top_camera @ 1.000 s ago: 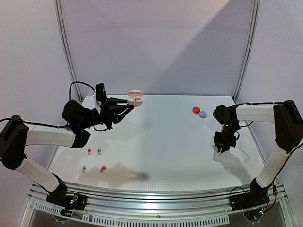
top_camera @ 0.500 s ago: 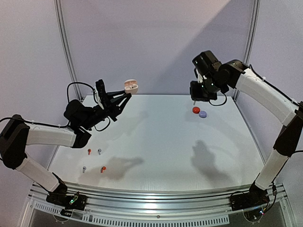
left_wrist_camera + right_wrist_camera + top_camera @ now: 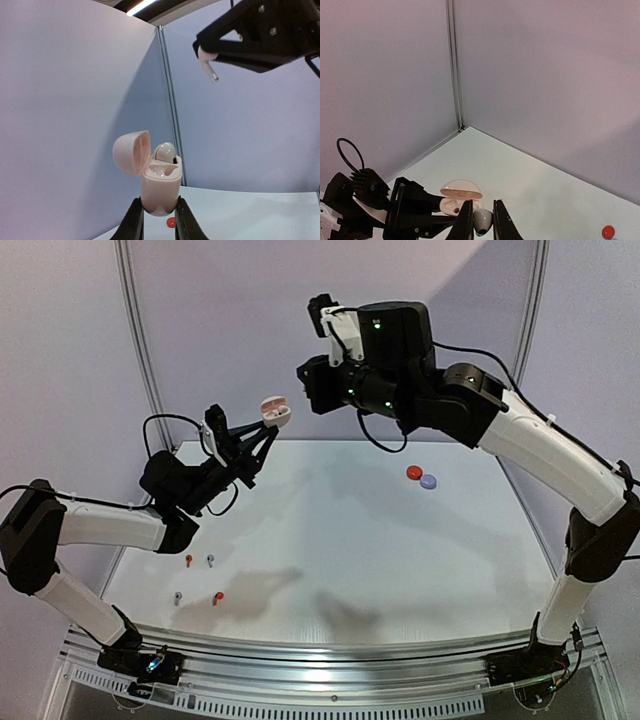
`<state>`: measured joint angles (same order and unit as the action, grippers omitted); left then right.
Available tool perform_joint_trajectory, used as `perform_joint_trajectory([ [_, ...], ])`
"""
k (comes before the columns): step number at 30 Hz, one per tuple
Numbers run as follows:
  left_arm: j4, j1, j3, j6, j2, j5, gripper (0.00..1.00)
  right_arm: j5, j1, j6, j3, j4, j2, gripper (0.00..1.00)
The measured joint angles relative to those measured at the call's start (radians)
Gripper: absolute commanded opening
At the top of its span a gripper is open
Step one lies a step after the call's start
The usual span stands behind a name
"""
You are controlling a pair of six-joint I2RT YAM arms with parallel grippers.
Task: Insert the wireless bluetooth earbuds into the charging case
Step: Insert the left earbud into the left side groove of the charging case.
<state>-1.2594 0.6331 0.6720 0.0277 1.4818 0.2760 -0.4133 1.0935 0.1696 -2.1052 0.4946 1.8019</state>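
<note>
My left gripper is shut on the base of a pale pink charging case and holds it upright in the air at the back left, lid open. In the left wrist view the case has one white earbud seated in it. My right gripper is up high, just right of the case. It is shut on a second white earbud, which hangs just above and beside the open case. From the left wrist view this earbud is well above the case.
Two red-orange earbuds and two lavender-grey ones lie on the table at the front left. A round red case and a lavender case sit at the back right.
My right arm has swung up from the right side and across to the left, ending beside the held case. My left gripper has lifted the case slightly higher.
</note>
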Motion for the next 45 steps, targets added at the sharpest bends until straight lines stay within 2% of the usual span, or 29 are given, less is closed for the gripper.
perform_joint_trajectory([
  [7,-0.005,0.006,0.000,-0.030,0.000,-0.078,0.00,-0.035,0.079,-0.200,-0.079,-0.176,0.109,0.00],
  [17,-0.023,0.010,0.000,-0.032,0.000,-0.134,0.00,-0.076,0.083,-0.228,-0.081,-0.286,0.179,0.00],
  [45,-0.037,0.010,0.000,-0.036,0.000,-0.138,0.00,-0.153,0.083,-0.255,-0.082,-0.285,0.240,0.00],
])
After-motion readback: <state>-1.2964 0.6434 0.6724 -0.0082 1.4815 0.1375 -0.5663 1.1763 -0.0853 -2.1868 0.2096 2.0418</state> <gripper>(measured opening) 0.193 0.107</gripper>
